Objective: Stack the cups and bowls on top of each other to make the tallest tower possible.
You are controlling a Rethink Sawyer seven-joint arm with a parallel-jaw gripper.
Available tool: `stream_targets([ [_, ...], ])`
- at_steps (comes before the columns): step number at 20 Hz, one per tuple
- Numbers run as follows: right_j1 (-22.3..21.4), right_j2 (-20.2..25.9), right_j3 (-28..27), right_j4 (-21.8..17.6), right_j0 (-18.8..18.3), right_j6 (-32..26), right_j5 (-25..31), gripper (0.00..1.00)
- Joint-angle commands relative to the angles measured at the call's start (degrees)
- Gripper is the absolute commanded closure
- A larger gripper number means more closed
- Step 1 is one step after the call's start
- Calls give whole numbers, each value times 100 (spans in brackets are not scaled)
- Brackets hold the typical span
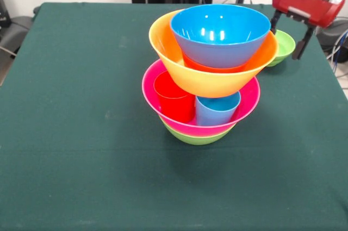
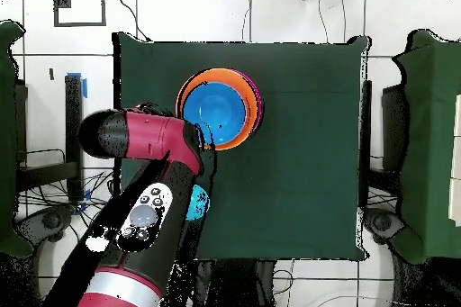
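Green-clothed table (image 1: 81, 133) fills the front view, and the tower (image 1: 209, 79) stands near its middle, a little toward the near edge. At the bottom sits a green bowl (image 1: 196, 137), a pink bowl (image 1: 247, 103) nested on it. Inside the pink one stand a red cup (image 1: 174, 100) and a light blue cup (image 1: 217, 110), side by side. Resting on those cups, the yellow-orange bowl (image 1: 206, 81) carries an orange bowl (image 1: 209, 68), only its rim showing, and a blue bowl (image 1: 220, 38) on top. By the far right corner the gripper (image 1: 286, 36) hangs, fingers spread open above and beside a small green bowl (image 1: 281, 46). Overhead, another small blue bowl (image 2: 199, 203) peeks out beside the arm (image 2: 149, 195), near the robot-side edge.
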Motion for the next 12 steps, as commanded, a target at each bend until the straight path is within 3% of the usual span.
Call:
stream_targets([
  [1,196,707,587,-202,40,574,-85,0],
  [12,127,893,831,-124,-32,512,-88,0],
])
